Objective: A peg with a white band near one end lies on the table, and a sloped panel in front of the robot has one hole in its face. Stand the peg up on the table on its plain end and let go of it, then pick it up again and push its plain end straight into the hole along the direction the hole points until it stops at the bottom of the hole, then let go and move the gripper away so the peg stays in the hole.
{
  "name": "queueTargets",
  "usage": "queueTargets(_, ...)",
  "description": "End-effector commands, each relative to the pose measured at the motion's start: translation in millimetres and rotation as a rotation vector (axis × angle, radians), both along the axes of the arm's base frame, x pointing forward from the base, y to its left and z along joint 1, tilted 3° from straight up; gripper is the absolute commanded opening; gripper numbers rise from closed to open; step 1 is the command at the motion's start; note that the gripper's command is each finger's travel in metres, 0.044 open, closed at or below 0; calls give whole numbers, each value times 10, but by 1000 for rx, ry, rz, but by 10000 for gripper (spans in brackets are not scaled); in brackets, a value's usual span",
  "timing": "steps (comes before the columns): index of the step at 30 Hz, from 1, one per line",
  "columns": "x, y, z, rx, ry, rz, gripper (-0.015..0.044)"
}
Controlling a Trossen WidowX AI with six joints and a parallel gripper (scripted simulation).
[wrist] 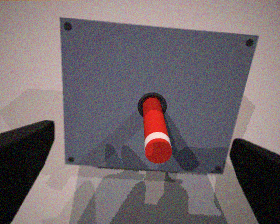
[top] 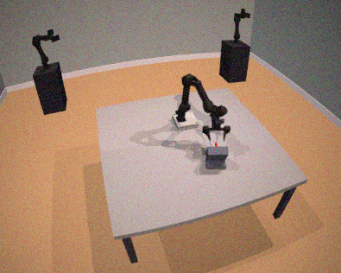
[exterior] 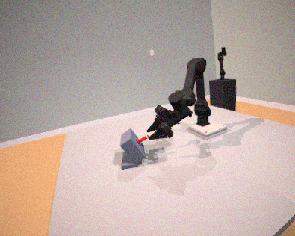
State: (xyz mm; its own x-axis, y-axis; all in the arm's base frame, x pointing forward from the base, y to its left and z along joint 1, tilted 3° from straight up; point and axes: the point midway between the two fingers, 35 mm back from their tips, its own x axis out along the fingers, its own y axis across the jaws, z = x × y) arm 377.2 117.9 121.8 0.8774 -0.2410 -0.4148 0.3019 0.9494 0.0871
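The red peg (top: 216,144) (exterior: 142,140) (wrist: 154,120) sits in the hole (wrist: 141,104) of the sloped blue-grey panel (top: 216,161) (exterior: 130,141) (wrist: 101,70). Its white-banded end sticks out toward the arm, and its other end is hidden inside the hole. How deep it sits cannot be seen. My gripper (top: 217,136) (exterior: 149,134) (wrist: 145,138) is open and empty. Its fingers stand wide on either side of the peg in the wrist view and do not touch it. In the exterior view the fingertips are just behind the banded end.
The panel stands on the light table (top: 161,194) (exterior: 214,202). The arm's white base plate (top: 187,125) (exterior: 207,131) is at the back of the table. Two other arms stand on dark pedestals (top: 51,92) (top: 234,62) beyond the table.
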Motion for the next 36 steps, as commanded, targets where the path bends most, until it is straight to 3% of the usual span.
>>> queueTargets(1, -78, 15, 30, 0, 2, -2, 440)
queueTargets(36, -525, 188, 248, -6, 6, 3, 440)
